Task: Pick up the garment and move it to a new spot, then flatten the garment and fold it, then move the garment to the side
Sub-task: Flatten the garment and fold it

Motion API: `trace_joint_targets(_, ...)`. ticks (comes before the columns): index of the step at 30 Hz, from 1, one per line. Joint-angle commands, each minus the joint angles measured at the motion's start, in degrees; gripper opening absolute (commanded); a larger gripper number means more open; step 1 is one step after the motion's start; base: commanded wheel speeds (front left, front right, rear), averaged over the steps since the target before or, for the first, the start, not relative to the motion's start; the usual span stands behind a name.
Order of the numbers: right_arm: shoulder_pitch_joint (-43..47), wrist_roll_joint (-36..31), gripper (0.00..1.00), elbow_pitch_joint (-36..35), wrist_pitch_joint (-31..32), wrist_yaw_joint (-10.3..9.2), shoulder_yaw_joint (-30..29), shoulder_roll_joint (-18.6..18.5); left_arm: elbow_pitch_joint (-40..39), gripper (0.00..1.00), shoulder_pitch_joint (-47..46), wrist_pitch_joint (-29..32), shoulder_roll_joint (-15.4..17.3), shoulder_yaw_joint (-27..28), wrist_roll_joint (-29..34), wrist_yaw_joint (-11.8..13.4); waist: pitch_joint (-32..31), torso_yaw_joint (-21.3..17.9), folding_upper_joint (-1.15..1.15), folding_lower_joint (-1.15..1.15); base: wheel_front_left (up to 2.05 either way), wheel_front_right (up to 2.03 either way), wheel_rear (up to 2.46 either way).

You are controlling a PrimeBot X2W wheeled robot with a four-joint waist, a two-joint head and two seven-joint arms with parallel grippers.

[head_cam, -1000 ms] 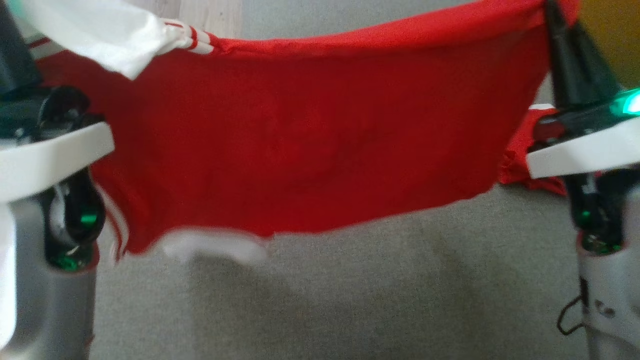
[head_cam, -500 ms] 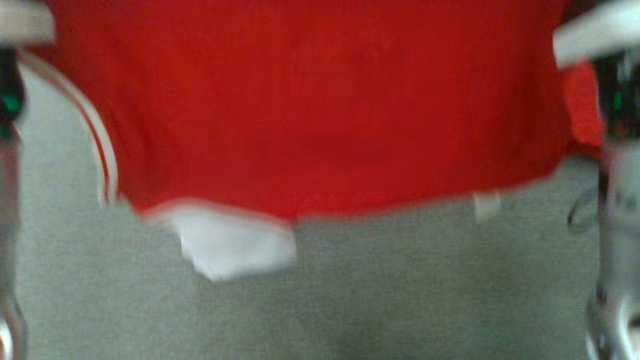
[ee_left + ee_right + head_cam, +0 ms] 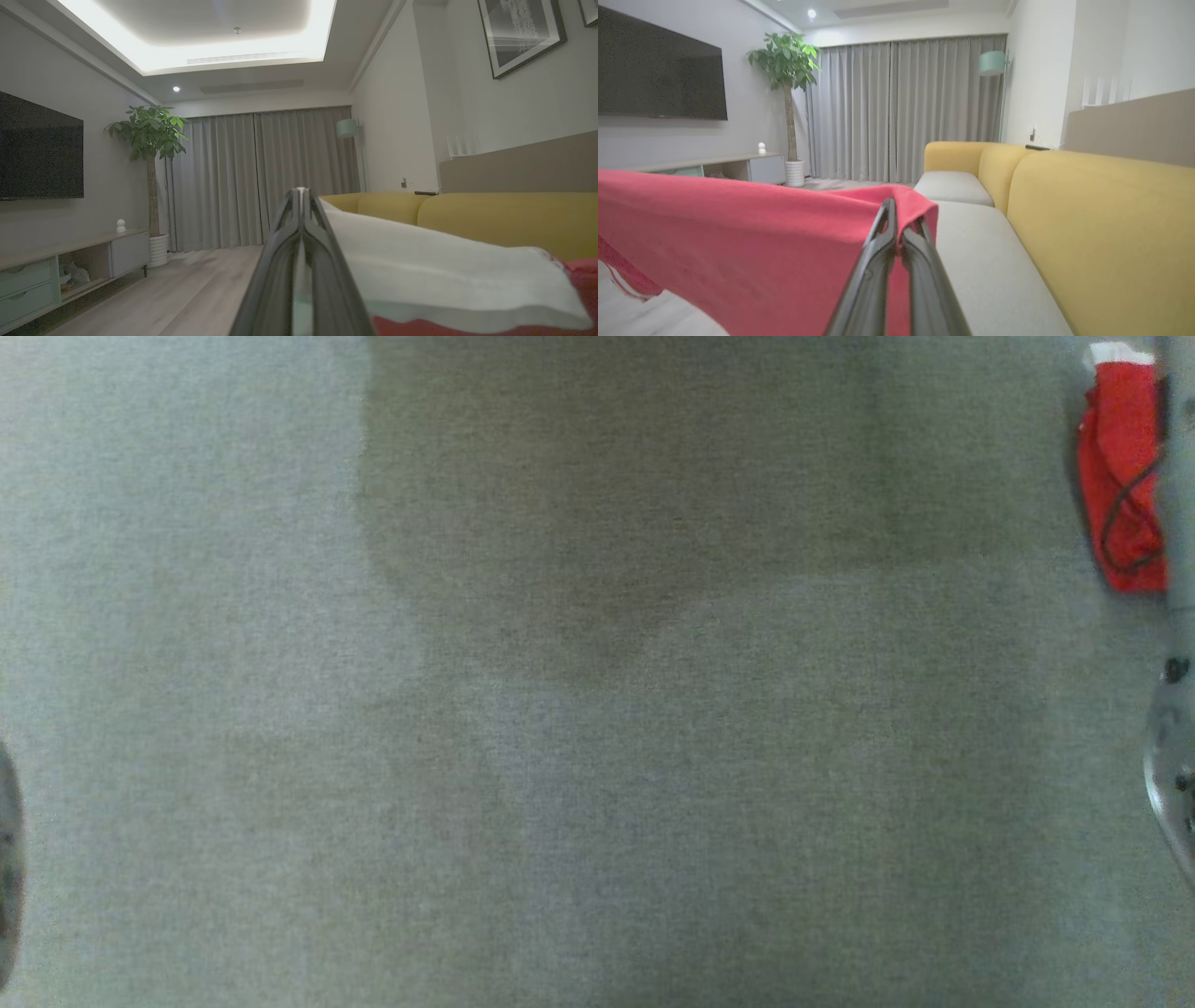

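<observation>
Right gripper (image 3: pixel 901 219): jaws clamped on the red garment (image 3: pixel 738 242) edge, frame centre. Left gripper (image 3: pixel 302 193): jaws together, gripping its white section at lower right.

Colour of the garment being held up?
The garment is red, best in the right wrist view; its white panel shows in the left wrist view.

You see red garment (image 3: pixel 738 242), pinker in right wrist view; white panel on it in left wrist view. Your sofa (image 3: pixel 1101 233): mustard-yellow backs, pale grey seat cushions (image 3: pixel 985 261), fine woven grain under your head camera. Grey pleated curtains (image 3: pixel 896 112). Green plant (image 3: pixel 787 60), white pot (image 3: pixel 794 173). Black TV (image 3: pixel 658 74). Pale teal lamp shade (image 3: pixel 991 63). Mint cabinet drawers (image 3: pixel 23 284).
</observation>
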Motion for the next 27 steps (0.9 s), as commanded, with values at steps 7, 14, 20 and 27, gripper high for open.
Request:
trace_joint_targets(7, 7.48, 5.74, 0.00, 9.49, 2.97, -0.05, 6.14, -0.52, 3.14, 0.00, 10.67, -0.67, -0.18, -2.34, 0.50, -1.50, -2.48, 1.20, 0.00, -0.01, 0.00, 0.00, 0.00)
trace_joint_targets(14, 16.53, 10.48, 0.00, 11.06, 7.73, -0.05, 20.84, -6.30, 3.56, 0.00, 25.00, -0.71, -0.76, -4.79, 1.20, -1.99, -7.05, 2.18, 0.00, -0.01, 0.00, 0.00, 0.00)
trace_joint_targets(20, 22.63, 16.50, 0.00, 8.28, 11.20, -0.05, 30.03, -11.38, 2.17, 0.00, 32.83, -0.71, 0.99, -8.43, 2.07, -2.23, -11.04, 2.34, 0.00, -0.01, 0.00, 0.00, 0.00)
trace_joint_targets(27, 29.52, 26.26, 0.00, 2.83, 16.23, -0.05, 38.17, -17.54, -3.48, 0.00, 41.70, 3.13, 5.25, -15.03, 0.95, -2.32, -16.01, 2.30, 0.00, -0.01, 0.00, 0.00, 0.00)
